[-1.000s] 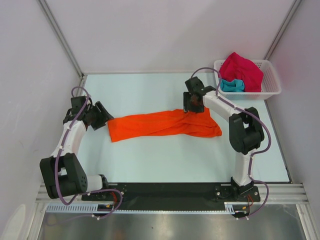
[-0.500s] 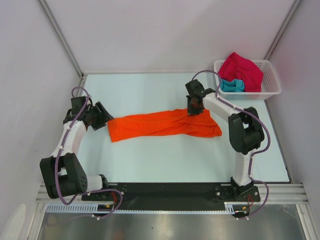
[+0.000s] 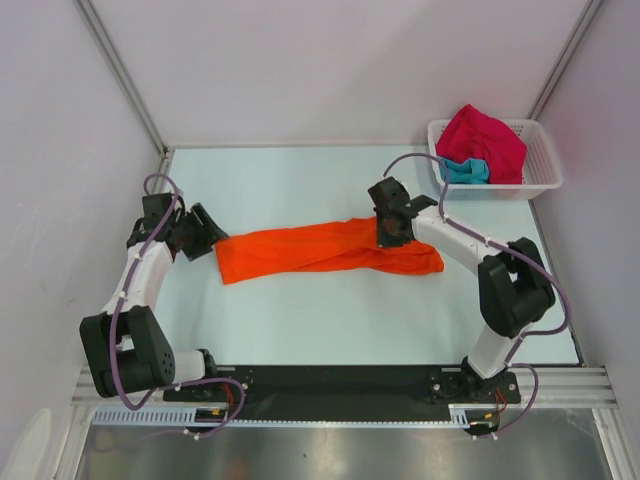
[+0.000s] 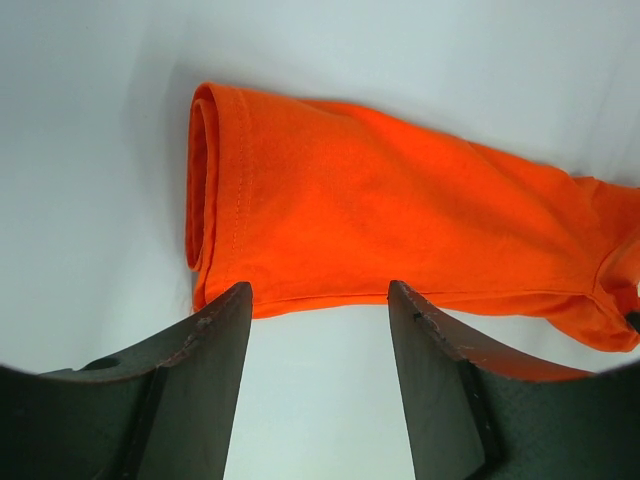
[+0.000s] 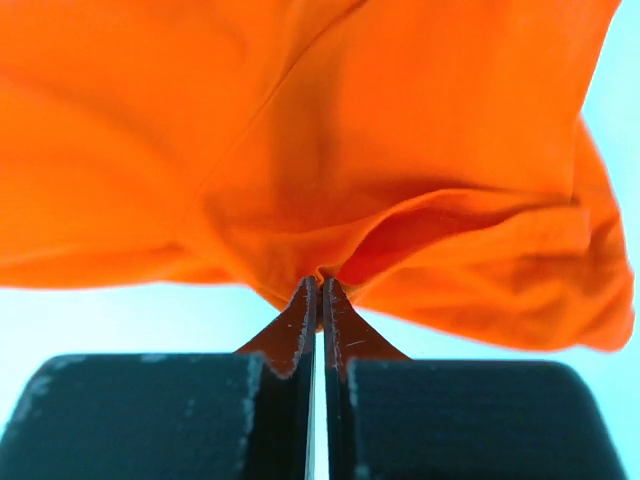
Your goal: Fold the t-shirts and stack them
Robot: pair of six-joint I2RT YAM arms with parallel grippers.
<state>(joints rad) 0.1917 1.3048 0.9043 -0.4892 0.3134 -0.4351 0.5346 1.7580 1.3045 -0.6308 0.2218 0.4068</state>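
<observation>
The orange t-shirt [image 3: 320,250] lies as a long folded band across the middle of the table. My right gripper [image 3: 389,236] is down on its right part, shut on a pinch of the orange cloth [image 5: 400,180], with the fingertips [image 5: 320,284] pressed together. My left gripper [image 3: 212,234] hovers just off the shirt's left end, open, with the rolled left edge [image 4: 205,180] ahead of its fingers and the shirt's near edge showing between them [image 4: 320,292]. A crimson-pink t-shirt [image 3: 487,140] and a teal one [image 3: 464,171] sit bunched in the basket.
The white lattice basket [image 3: 543,183] stands at the table's back right corner. Metal frame posts rise at the back left and back right. The arms' black base rail [image 3: 330,380] runs along the near edge.
My right gripper has shut on the orange shirt's near edge and shifted slightly toward the near side, its elbow swinging out to the right. The left arm has not moved.
</observation>
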